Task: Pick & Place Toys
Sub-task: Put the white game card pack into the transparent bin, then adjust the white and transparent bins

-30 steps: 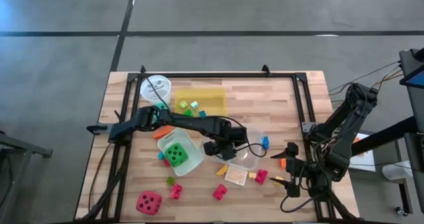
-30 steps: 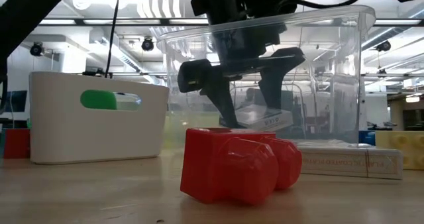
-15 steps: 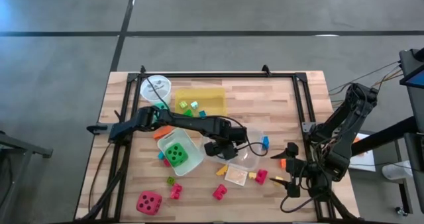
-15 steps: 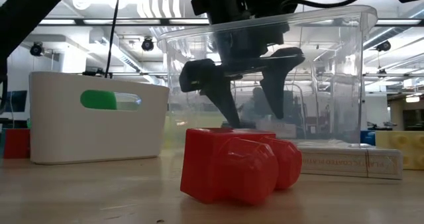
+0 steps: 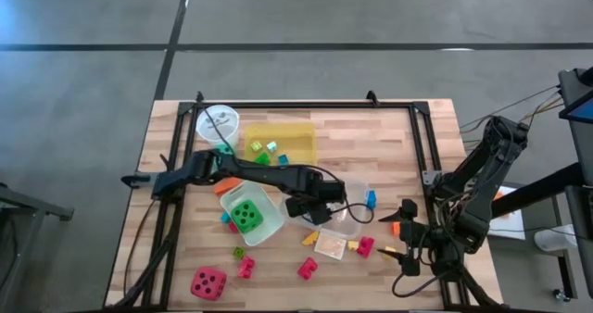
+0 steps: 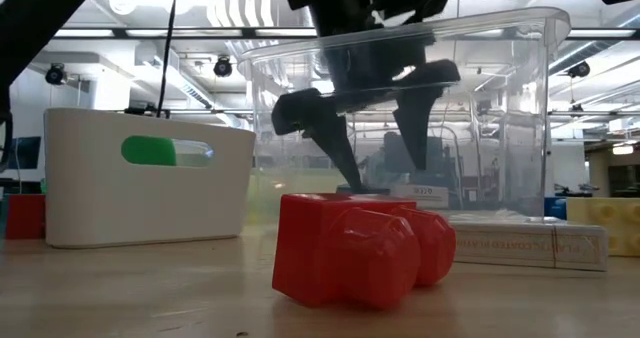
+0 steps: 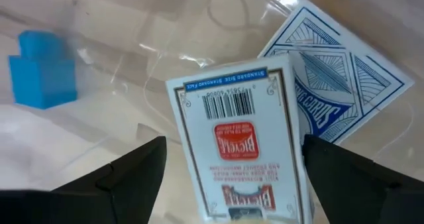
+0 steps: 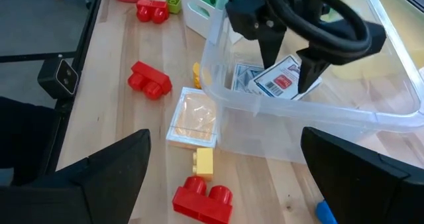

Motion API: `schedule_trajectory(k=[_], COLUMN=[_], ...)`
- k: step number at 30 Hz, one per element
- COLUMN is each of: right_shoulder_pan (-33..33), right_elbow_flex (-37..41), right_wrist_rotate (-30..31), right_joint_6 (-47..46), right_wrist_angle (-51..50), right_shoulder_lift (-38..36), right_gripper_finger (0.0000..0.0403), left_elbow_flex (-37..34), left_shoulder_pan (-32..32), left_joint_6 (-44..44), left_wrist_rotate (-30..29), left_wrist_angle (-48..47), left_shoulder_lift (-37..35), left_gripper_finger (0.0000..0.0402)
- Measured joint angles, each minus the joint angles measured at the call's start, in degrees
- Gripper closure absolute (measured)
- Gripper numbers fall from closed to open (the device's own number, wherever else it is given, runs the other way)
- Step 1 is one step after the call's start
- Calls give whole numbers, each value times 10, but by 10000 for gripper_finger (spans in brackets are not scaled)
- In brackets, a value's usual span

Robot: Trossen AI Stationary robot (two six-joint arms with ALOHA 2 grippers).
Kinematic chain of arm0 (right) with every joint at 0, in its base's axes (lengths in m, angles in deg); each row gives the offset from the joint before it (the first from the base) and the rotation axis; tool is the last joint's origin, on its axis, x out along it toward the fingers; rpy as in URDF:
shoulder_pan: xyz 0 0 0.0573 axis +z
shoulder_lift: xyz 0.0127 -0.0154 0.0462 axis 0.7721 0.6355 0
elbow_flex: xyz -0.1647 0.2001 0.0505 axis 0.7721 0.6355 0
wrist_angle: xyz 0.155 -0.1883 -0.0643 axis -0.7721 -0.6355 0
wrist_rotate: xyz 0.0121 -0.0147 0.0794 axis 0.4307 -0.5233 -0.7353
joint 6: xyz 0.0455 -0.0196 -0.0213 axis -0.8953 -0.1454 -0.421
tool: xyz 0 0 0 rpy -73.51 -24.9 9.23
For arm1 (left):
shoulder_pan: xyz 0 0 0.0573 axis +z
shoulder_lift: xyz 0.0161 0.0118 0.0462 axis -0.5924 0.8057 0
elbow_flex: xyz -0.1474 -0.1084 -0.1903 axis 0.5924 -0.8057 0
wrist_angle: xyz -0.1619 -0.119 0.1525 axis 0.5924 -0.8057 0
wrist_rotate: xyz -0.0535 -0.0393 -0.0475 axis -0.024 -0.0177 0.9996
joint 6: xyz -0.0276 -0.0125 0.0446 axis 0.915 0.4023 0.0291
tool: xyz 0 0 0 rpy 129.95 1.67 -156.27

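Left tool (image 6: 375, 128) inside clear box (image 6: 500, 98), fingers spread wide, straddling released card pack (image 7: 242, 144)

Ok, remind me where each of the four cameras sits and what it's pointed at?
High: overhead, straight down on the table; both arms show.
Low: at table-top height, level past a red block into the clear box; left gripper hangs inside.
Left wrist: looks down past its open jaws at the red card pack.
Right wrist: looks from the table's right side at box and left gripper.
Shared: the wrist views both show that pack.
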Motion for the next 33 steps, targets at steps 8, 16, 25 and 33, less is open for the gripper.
schedule_trajectory(k=[8, 16, 25, 33], right_shoulder_pan=[0, 0, -3, -34], right_elbow_flex=[0, 0, 0, -8], right_wrist_rotate=[-1, 1, 55, 67], right_joint_6=[2, 6, 6, -14], right_wrist_angle=[0, 1, 11, 12], right_shoulder_lift=[0, 0, -1, -2], right_gripper_finger=[22, 22, 22, 22], left_elbow_flex=[3, 10, 14, -89], left_shoulder_pan=[-3, -6, -10, -50], left_joint_6=[6, 138, 524, 788], left_wrist_rotate=[0, 60, 78, 123], left_wrist_angle=[-14, -24, -28, -28], left_shoulder_lift=[-38, -102, -212, -325], left_gripper_finger=[61, 61, 61, 61])
